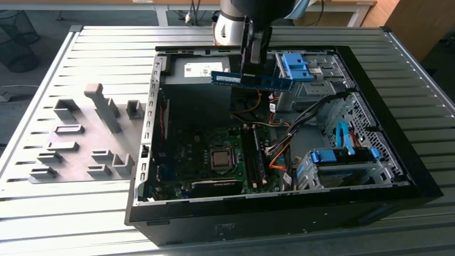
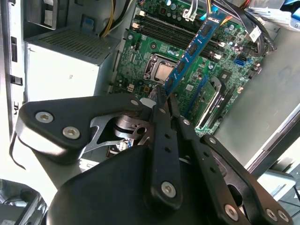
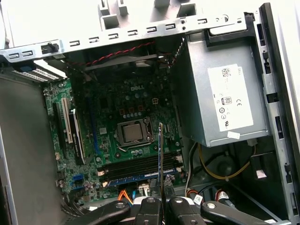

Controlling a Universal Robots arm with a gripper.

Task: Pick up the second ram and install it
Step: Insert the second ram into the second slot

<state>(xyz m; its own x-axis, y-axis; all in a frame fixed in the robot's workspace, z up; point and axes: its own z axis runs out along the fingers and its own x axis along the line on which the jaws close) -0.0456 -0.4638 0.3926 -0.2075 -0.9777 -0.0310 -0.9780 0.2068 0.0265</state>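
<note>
Gripper [image 1: 254, 72] clamped on the ram [image 1: 252, 80], fingers [image 2: 161, 117] pinching one long edge. Held level in the air above the open case [image 1: 398, 154], over the power supply [image 1: 195, 68] end, well clear of the motherboard [image 1: 213, 154]. Seen edge-on [image 3: 160, 159] in the first wrist view, above the memory slots [image 3: 140, 166] beside the CPU socket [image 3: 133, 132]. Grey fixture blocks [image 1: 82, 138] outside the case, on the exterior view's left.

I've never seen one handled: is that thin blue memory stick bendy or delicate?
Probably stiff: the memory stick juts straight out from the gripper without sagging. Likely light, being thin. Probably delicate too, with bare chips on its face, so a firm squeeze might harm it.
</note>
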